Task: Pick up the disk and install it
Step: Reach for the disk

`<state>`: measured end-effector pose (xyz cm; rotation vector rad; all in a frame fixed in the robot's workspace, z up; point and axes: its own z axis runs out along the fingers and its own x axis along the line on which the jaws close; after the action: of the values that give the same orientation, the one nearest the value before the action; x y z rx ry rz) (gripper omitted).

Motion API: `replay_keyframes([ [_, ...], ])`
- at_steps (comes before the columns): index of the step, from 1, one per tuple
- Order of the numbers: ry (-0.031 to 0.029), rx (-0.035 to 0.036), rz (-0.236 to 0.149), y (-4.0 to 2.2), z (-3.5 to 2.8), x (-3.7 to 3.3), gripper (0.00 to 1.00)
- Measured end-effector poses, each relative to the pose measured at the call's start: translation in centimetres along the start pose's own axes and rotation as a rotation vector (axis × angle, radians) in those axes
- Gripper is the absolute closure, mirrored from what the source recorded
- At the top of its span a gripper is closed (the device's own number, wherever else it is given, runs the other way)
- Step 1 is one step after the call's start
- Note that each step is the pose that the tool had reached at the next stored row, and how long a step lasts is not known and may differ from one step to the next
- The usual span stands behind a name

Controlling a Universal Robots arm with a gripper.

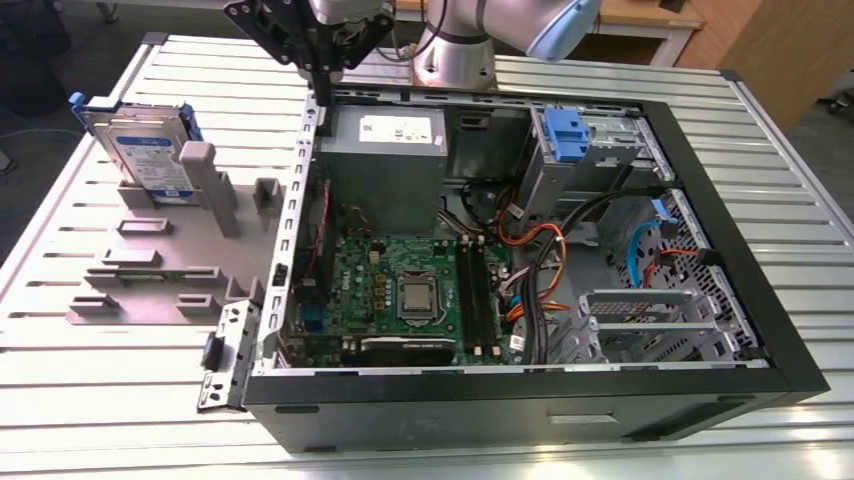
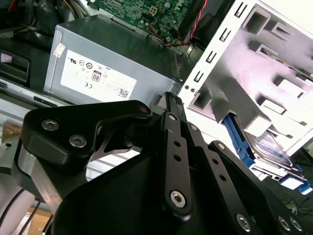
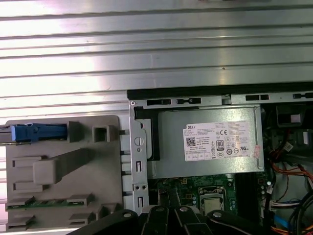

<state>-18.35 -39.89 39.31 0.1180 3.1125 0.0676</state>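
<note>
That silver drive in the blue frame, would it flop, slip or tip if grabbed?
Probably stiff: the disk looks like a flat metal slab. Its blue carrier, likely plastic, may flex slightly. Standing on edge in the grey holder, it might tip if nudged sideways.

In the exterior view, the disk (image 1: 139,150) is showing silver, white-and-blue label, bright blue frame, at ten o'clock; the motherboard (image 1: 400,285) is glowing green at centre; the gripper (image 1: 320,88) at twelve is looking black; the table (image 1: 80,390) is gleaming in silver stripes.
</note>
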Motion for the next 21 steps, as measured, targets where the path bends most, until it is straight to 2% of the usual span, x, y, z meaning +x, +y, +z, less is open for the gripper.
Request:
replay_keyframes([
  [21, 0.0, 0.0, 0.0, -0.05, -0.02, 0.64, 0.89],
])
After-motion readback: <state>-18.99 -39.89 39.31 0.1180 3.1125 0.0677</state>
